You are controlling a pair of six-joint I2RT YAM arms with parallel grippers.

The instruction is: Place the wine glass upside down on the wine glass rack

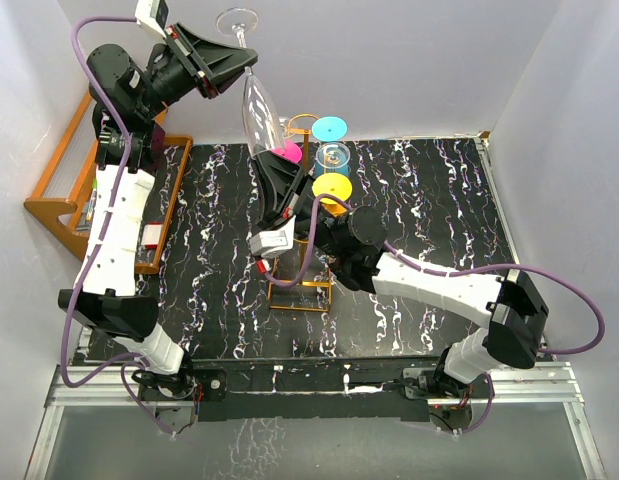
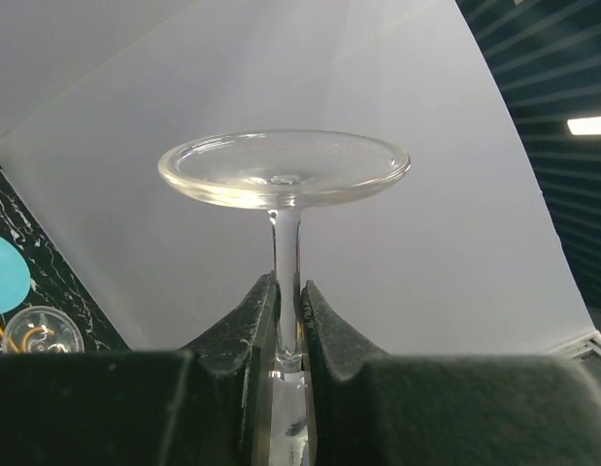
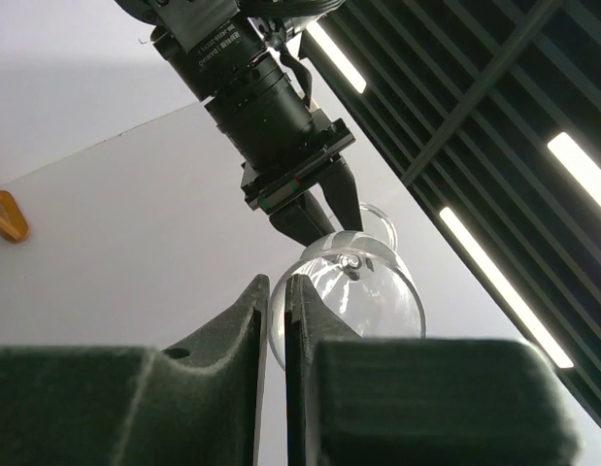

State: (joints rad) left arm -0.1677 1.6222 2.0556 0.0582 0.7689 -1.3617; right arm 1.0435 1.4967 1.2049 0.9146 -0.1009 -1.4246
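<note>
My left hand [image 2: 288, 291] was clamped on the stem of the wine glass [image 2: 283, 170], foot up, my right hand [image 3: 276, 291] pinched shut on its bowl rim, high above the wine glass rack [image 1: 299, 308], not yet hung.

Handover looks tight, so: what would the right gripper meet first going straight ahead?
The bowl of the wine glass, right at its jaws; just beyond it, the left gripper, clamped on the stem. Depth between them is unclear.
</note>
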